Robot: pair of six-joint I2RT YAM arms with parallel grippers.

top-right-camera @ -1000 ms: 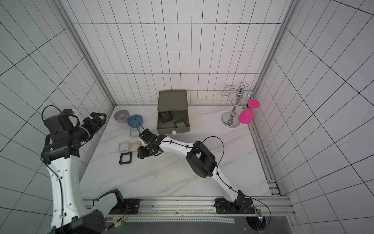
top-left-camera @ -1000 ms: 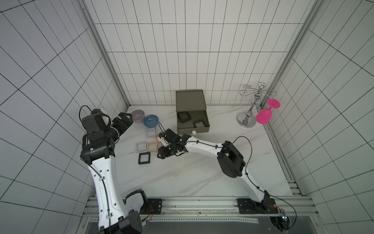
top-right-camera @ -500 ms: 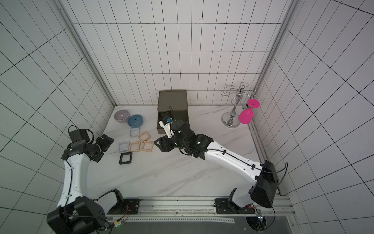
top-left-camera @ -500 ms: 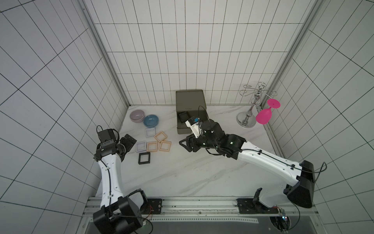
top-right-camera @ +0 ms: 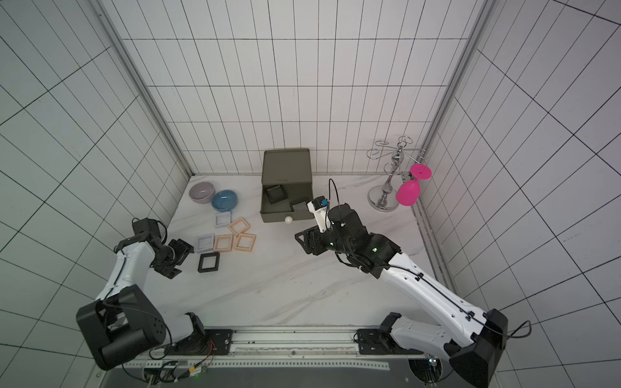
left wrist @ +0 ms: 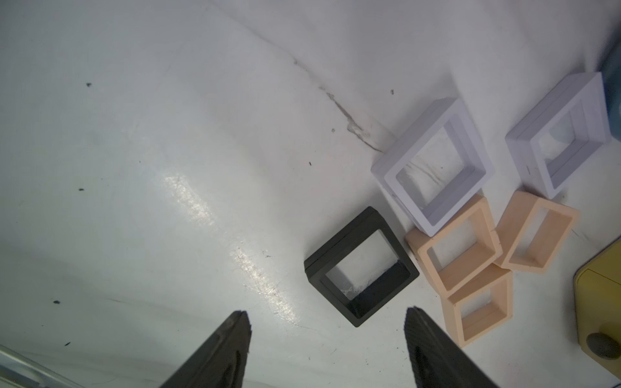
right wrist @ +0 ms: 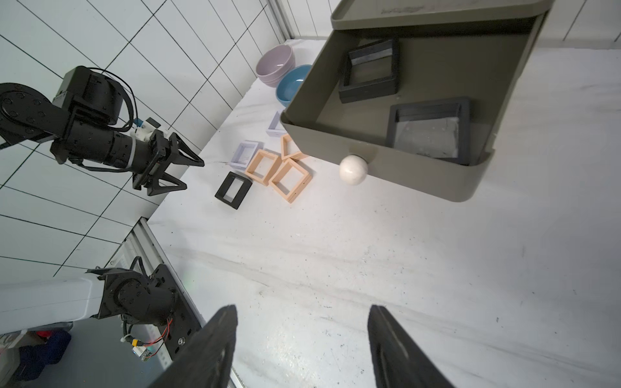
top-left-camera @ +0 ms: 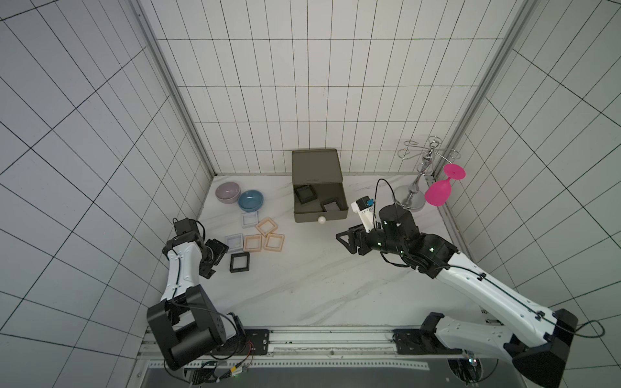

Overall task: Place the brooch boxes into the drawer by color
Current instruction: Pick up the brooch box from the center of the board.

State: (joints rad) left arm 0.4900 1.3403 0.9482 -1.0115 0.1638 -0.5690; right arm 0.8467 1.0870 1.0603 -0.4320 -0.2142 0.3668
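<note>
The white marble-look tabletop point(top-left-camera: 302, 289) carries everything. At its back stands the small drawer chest point(top-left-camera: 316, 164). Both top views show only its olive-grey lid and its pulled-out olive top tier point(top-right-camera: 285, 215). Only the left wrist view catches a corner of a yellow tier point(left wrist: 598, 295).

The right wrist view looks into the open tier, where two black square brooch boxes point(right wrist: 369, 72) lie apart behind a white round knob point(right wrist: 352, 169). A chrome glass rack point(top-left-camera: 416, 188) holding a pink goblet point(top-left-camera: 437, 193) stands at the right rear corner. A lilac bowl point(top-left-camera: 228, 191) and a blue bowl point(top-left-camera: 250, 200) touch at the left rear.

In front of the bowls two pale lavender boxes point(top-left-camera: 250, 220) and three peach boxes point(top-left-camera: 252, 243) cluster, the peach ones lying between the chest and one black box on the table point(top-left-camera: 240, 262).

The left gripper point(left wrist: 327, 314) sits just short of that box, fingers spread, nothing between them. The right gripper point(right wrist: 302, 309) hovers over bare table near the drawer's front, fingers likewise spread and empty.
</note>
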